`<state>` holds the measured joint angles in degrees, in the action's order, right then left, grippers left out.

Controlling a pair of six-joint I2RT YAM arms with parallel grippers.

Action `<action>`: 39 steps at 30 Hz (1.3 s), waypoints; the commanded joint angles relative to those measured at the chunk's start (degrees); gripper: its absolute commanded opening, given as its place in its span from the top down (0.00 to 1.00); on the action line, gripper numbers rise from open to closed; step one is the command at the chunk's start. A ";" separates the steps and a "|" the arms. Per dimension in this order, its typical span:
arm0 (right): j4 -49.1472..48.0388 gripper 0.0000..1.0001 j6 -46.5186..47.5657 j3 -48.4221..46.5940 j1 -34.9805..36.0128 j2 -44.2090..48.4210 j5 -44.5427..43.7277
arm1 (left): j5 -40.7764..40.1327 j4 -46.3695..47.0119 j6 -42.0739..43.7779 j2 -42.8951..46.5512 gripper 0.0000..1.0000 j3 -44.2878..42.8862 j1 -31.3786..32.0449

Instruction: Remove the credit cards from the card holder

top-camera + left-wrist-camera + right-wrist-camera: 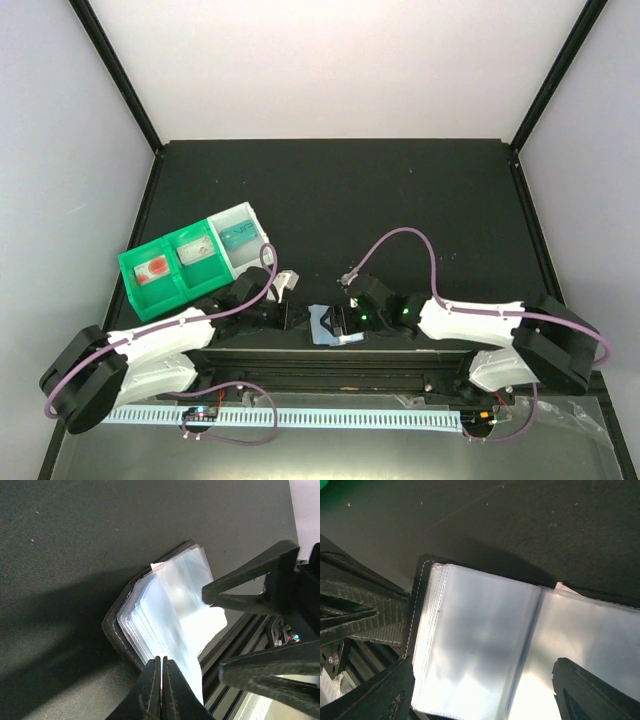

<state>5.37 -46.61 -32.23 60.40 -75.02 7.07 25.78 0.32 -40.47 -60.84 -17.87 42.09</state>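
The left claw (161, 661) fills the bottom of its own wrist view, its 2 fingers clenched flat against each other. Their tips sit at the near edge of the card holder (165, 610); I cannot tell whether a sleeve is pinched between them. The card holder lies spread open on the black table (75, 540), close to the table's near edge and between the 2 arms. Its stitched dark cover is underneath and a stack of clear plastic sleeves faces up. The right claw (482, 680) is released, 1 finger over each side of the open sleeves, gripping nothing. A pale corner (564, 586) pokes out past the holder's far edge. A green-and-clear tray (190, 262) sits well apart on the left, beyond the left arm.
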 commanded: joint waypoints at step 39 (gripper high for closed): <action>-4.15 0.43 -3.31 5.51 0.68 -2.66 -7.69 | -0.28 -5.08 1.90 0.79 0.98 -3.14 0.19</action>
<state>-2.39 -48.64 -28.56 60.80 -80.42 4.29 25.71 -4.49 -39.00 -59.77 -18.55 42.09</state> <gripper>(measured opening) 0.571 0.038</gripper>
